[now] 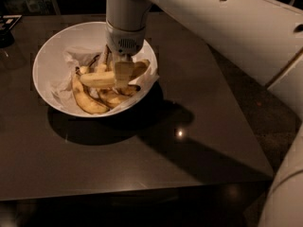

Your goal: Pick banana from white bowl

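Hanging straight down with the gripper [124, 75] inside the white bowl [49, 56], toward the far left corner of the bench [199, 126]. Clenched on the banana [97, 79] near mid-length, crossing in front of it. No offset left to close: directly at the gripper, long axis roughly parallel to the bench's near edge. Lying over shorter speckled bananas [87, 100] and crumpled paper [71, 60]. Probably calls for a straight lift, clear of the bowl's rim and of the heap beneath.
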Tool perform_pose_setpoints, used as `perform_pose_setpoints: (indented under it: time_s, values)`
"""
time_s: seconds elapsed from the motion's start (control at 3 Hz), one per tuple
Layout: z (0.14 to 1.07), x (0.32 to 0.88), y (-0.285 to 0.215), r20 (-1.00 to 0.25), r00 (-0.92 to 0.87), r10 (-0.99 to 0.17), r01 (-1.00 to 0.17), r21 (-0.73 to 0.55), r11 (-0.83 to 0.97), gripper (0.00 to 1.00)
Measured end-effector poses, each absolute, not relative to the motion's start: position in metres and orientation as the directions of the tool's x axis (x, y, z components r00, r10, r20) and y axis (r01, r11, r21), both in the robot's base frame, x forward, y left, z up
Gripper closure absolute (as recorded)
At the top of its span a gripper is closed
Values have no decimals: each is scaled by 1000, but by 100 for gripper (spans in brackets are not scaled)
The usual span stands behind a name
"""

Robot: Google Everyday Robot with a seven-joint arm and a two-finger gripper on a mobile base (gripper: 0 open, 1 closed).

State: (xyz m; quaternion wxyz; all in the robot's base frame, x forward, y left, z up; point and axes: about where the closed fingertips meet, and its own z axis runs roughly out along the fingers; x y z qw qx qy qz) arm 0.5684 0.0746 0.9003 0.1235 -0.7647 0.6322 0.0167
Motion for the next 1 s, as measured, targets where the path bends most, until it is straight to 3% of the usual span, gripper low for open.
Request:
perform_pose_setpoints:
  time_s: [1.0]
  values:
    - [959, 502, 22, -392, 130, -911, -969, -244, -33, 100]
